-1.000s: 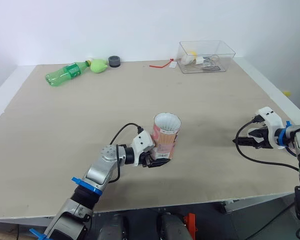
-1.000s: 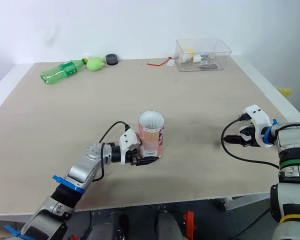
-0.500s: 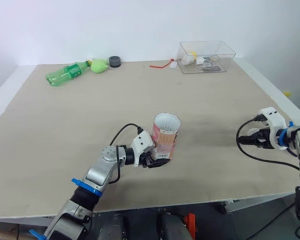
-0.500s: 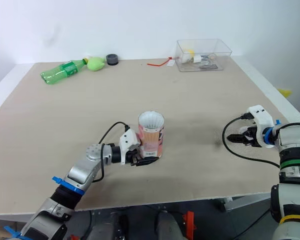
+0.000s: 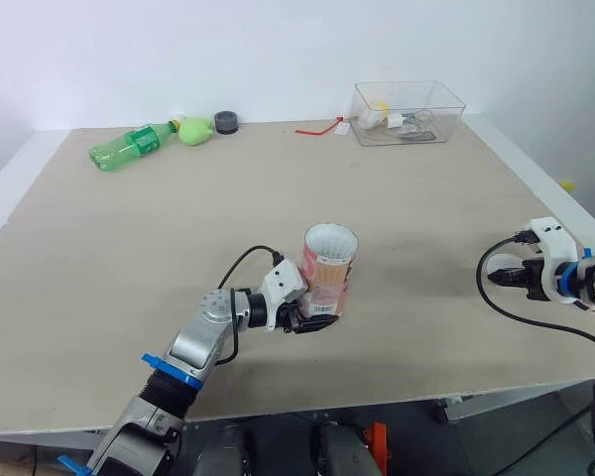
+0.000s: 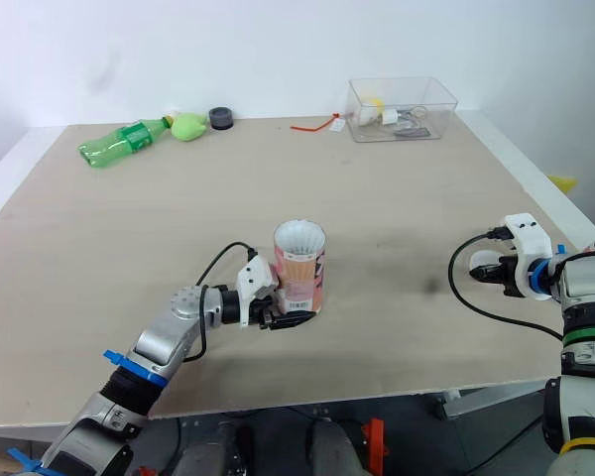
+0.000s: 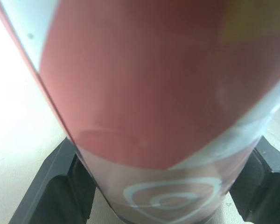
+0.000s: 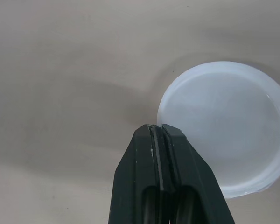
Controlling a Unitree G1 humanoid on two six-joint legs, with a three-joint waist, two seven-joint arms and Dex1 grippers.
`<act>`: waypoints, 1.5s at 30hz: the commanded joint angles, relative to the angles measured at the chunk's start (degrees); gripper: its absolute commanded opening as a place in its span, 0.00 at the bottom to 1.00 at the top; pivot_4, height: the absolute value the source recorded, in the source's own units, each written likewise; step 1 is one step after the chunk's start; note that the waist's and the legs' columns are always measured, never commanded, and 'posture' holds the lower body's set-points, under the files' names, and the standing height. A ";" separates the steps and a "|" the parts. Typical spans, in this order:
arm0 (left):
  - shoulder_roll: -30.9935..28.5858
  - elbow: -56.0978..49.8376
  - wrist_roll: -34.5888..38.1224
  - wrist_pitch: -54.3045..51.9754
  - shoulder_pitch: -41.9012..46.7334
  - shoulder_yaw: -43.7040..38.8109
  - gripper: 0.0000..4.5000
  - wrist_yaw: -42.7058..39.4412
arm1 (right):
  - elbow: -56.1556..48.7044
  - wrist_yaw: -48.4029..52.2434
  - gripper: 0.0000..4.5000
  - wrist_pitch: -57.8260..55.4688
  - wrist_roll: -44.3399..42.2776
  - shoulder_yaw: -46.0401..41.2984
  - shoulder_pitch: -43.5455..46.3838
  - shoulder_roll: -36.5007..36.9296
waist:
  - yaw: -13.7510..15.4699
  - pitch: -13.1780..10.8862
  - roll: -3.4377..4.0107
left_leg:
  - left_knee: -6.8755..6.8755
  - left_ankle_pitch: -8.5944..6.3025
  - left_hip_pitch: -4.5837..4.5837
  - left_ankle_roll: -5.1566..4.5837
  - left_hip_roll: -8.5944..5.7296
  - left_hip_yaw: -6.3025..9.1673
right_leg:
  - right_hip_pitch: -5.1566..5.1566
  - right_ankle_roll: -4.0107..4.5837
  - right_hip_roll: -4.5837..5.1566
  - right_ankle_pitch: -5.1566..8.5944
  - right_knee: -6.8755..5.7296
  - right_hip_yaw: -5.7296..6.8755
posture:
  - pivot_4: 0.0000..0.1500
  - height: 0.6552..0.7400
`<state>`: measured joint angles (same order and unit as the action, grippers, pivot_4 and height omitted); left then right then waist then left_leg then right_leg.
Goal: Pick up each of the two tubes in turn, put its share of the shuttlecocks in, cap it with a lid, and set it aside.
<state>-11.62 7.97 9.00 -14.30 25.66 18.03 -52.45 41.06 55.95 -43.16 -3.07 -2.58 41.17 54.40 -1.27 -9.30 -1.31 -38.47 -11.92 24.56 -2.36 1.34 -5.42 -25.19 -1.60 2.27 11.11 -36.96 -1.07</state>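
A pink and white tube (image 5: 329, 270) stands upright near the middle of the table, its open top showing a white ridged inside. My left gripper (image 5: 312, 319) is closed around the tube's base, one black finger (image 7: 51, 186) on each side. Near the table's right edge is my right gripper (image 6: 479, 270), with its fingers (image 8: 144, 177) pressed together. Their tips meet exactly at the rim of a round translucent white lid (image 8: 224, 130), which appears pinched by its edge.
Along the far edge lie a green plastic bottle (image 5: 131, 146), a green lump (image 5: 194, 130) and a small black cap (image 5: 226, 122). A red strap (image 5: 319, 127) and a clear box (image 5: 409, 112) of small items sit at the far right.
My right gripper has gone from open to shut and has drawn back to the right, toward the table's edge. The left gripper and the tube have stayed in place.
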 commanded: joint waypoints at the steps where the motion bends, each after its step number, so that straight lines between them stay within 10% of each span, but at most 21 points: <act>1: 0.31 -1.60 0.88 0.03 0.84 -0.42 0.70 0.03 | -2.31 1.53 0.02 3.41 0.50 1.03 -0.55 1.65 | -0.02 0.00 0.00 | 0.00 0.00 0.00 0.00 0.00 0.00 | 0.00 0.00 0.00 0.00 0.00 0.00 | 1.00 1.00; 23: -0.97 3.49 0.45 3.09 3.64 -1.48 0.70 -1.04 | -44.72 24.25 0.02 18.84 -2.70 11.37 -7.66 7.40 | 0.13 -0.02 0.05 | 0.03 -0.03 0.11 0.05 0.02 0.04 | -0.12 0.00 0.03 0.12 0.00 0.09 | 1.00 1.00; 37: -0.60 2.97 0.49 2.64 3.06 -1.28 0.70 -0.63 | -37.21 30.39 0.02 35.82 5.25 22.59 -2.03 2.11 | 0.14 -0.05 -0.01 | 0.03 -0.04 0.10 0.06 0.02 0.05 | -0.12 0.05 0.08 0.14 0.00 0.17 | 1.00 1.00; 45: -0.89 2.03 0.58 2.04 2.33 -1.21 0.70 -0.38 | -36.58 33.68 0.86 40.60 7.22 24.23 0.69 1.83 | 0.14 -0.05 -0.01 | 0.03 -0.04 0.09 0.06 0.05 0.06 | -0.12 0.10 0.06 0.14 0.00 0.20 | 1.00 1.00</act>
<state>-12.30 11.82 9.08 -12.29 28.27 17.46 -52.89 6.56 87.80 -3.11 4.18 22.19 40.54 55.93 -1.13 -9.35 -1.32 -38.44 -11.96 24.65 -2.30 1.39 -5.35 -25.31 -1.48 2.33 11.24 -36.96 -0.86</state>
